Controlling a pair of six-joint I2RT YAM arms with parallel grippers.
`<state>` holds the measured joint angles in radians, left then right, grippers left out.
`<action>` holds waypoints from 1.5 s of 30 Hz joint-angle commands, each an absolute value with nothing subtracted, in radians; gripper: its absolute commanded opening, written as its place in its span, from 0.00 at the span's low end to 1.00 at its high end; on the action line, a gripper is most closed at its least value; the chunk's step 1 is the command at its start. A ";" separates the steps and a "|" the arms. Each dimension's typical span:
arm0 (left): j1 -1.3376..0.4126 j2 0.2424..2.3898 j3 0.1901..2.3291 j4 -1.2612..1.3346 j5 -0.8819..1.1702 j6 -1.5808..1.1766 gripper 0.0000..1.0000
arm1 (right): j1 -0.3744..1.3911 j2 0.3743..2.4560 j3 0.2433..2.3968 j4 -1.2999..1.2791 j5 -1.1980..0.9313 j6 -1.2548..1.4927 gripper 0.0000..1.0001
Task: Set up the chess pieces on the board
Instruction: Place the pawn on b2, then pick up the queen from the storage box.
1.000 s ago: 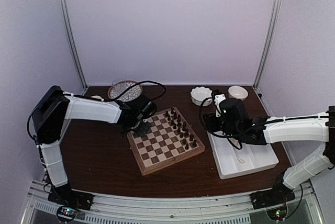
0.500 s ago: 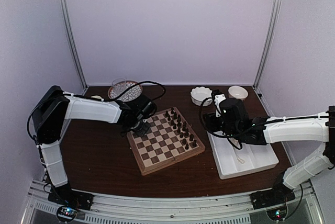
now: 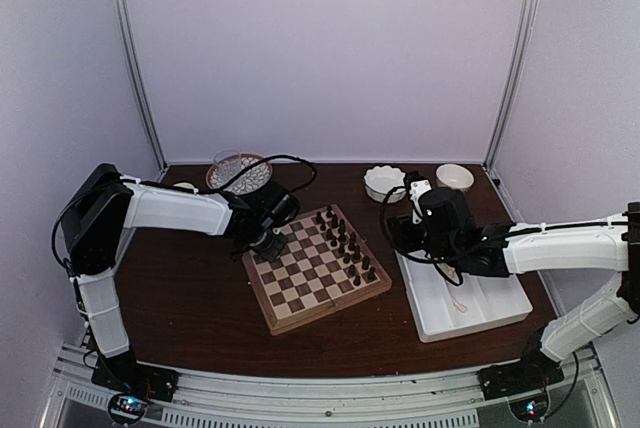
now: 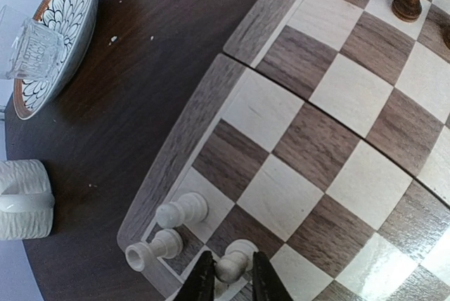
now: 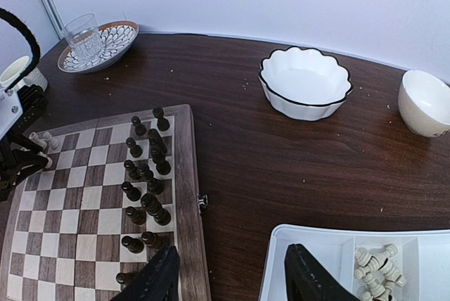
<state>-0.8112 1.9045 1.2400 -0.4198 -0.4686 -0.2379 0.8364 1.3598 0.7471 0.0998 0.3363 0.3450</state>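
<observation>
Top camera: the board (image 3: 318, 273) is seen angled mid-table, with dark pieces (image 3: 345, 243) ranked along its right side. The left gripper (image 3: 265, 245) is lowered on the board's left corner; the right gripper (image 3: 402, 238) is held over the white tray (image 3: 490, 313).

Left wrist: three cream chess pieces (image 4: 181, 209) are grouped at that corner, one closely flanked by the jaws; whether it is pinched cannot be told.

Right wrist: the jaws are spread wide on nothing, and more cream pieces are heaped in the tray. Each is judged light, rigid, smooth and easily toppled, best taken at the waist from above.
</observation>
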 commanded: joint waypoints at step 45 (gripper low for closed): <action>-0.958 1.228 0.620 0.283 -0.542 -0.168 0.59 | 0.578 1.315 0.641 -0.284 0.330 0.693 0.31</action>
<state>-0.9531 1.2510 0.6445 0.2173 -0.4953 -0.1497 0.6140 1.2743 0.6376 -0.2504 0.3672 0.6292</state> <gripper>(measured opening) 0.579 0.320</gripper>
